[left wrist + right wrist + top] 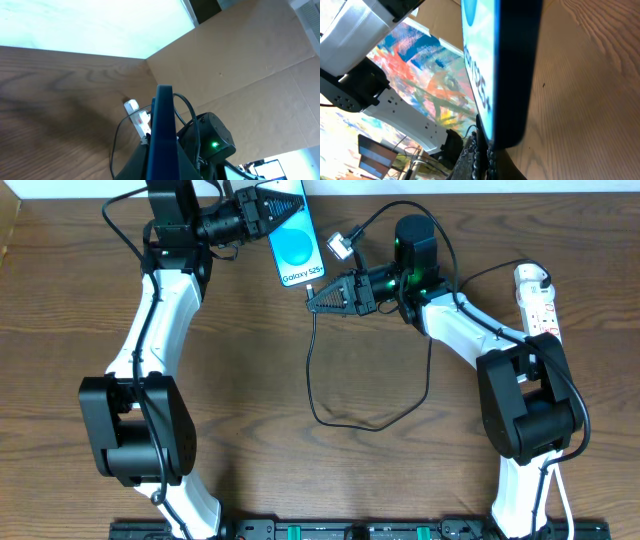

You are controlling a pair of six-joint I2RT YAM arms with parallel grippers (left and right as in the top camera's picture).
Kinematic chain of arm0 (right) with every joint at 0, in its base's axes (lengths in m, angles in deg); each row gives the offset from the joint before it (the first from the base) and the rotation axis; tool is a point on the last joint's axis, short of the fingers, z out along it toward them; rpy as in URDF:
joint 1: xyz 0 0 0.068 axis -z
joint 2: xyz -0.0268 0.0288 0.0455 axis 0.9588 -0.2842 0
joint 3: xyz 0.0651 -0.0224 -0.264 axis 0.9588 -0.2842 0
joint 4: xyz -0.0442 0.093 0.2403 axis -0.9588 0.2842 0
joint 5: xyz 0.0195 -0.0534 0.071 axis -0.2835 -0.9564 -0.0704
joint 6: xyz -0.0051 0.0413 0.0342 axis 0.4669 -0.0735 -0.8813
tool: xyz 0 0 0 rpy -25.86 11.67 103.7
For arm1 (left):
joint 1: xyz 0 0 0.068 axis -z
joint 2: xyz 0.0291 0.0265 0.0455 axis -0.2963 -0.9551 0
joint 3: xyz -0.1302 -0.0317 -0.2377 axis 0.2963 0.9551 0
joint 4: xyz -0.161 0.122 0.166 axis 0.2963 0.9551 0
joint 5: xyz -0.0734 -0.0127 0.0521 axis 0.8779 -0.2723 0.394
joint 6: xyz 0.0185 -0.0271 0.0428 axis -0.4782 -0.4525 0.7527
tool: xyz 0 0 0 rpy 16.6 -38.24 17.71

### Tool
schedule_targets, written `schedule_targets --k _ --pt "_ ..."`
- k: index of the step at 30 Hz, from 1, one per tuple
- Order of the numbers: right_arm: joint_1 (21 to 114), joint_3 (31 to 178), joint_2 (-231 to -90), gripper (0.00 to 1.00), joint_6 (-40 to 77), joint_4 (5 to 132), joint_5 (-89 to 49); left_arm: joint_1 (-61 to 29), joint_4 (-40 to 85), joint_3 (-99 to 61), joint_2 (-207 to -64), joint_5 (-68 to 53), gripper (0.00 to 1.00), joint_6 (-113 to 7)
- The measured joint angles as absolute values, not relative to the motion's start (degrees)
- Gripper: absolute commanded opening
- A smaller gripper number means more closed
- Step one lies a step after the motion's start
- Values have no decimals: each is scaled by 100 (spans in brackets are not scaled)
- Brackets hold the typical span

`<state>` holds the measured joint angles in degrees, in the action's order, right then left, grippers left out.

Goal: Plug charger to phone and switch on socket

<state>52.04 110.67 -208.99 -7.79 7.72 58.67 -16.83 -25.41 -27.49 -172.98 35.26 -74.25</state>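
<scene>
Pinching the phone in my left gripper, my right gripper clamps the charger tip just beside its lower edge.

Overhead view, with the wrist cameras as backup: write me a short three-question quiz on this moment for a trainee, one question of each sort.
1. Multiple choice: which claw grips the phone? A) left B) right C) neither
2. True or false: the power strip lies beside the left arm.
3. Fill in: the black cable runs down from the ___ claw.

Key
1. A: the left claw is closed on the phone's top end.
2. False: it lies by the right edge of the overhead view.
3. Right: the right claw sits at the phone's bottom edge.
</scene>
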Motion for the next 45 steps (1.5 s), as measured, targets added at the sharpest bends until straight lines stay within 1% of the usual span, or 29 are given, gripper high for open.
schedule_targets --k 45 --pt "5204 11067 -20899 1 -779 689 5867 -1523 -2537 -2749 -17298 3432 7 -7355"
